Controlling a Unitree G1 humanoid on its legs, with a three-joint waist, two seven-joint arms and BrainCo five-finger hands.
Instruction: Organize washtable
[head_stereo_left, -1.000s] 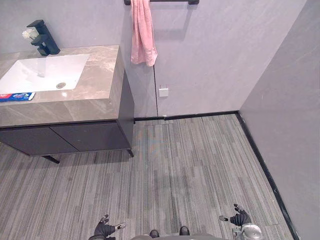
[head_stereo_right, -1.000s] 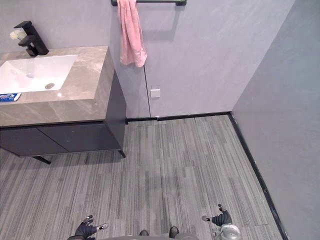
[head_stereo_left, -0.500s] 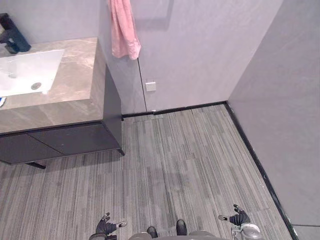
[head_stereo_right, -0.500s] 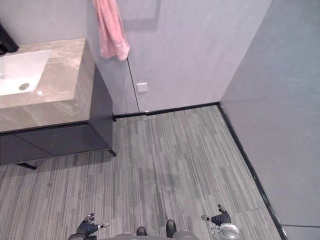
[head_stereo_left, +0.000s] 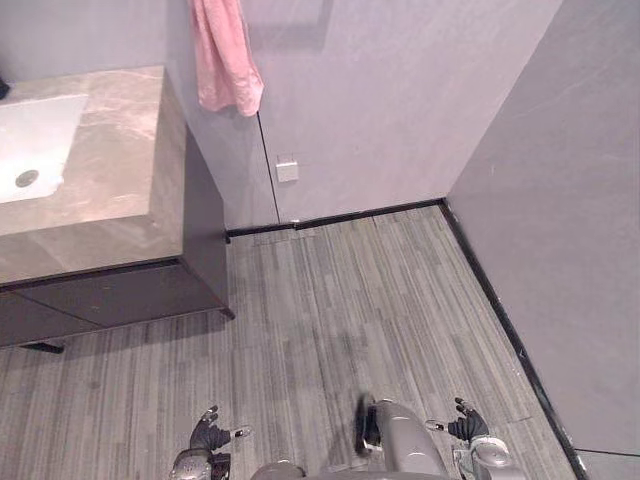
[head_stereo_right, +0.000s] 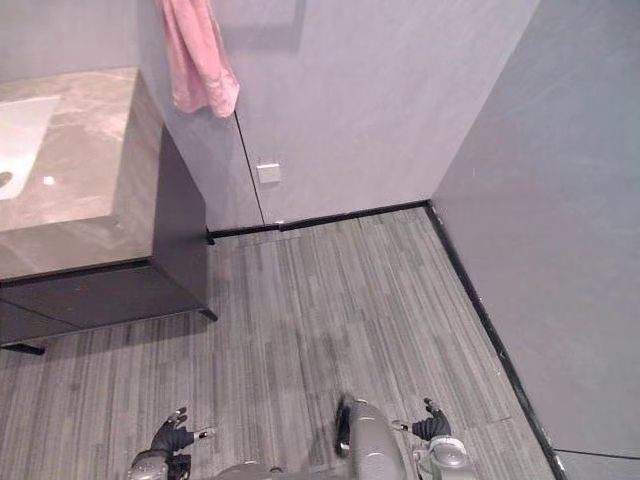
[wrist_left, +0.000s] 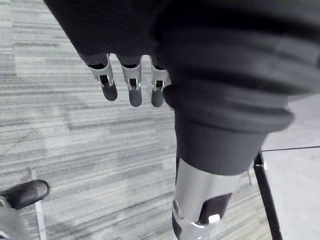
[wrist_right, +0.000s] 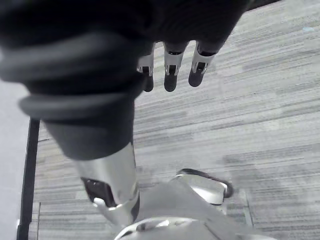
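Hanging left hand and right hand low, fingers relaxed, gripping nothing; judging pink towel beside the far-left table soft, limp, light, likely pinching its lower hem

Below the left hand and the right hand we see a floor of grey striped planks, with a black skirting board at the foot of two grey walls. Well ahead of the left hand stands the washtable, with a brown stone top, a white sink and dark cabinet fronts; a white plate sits on the wall beside it.
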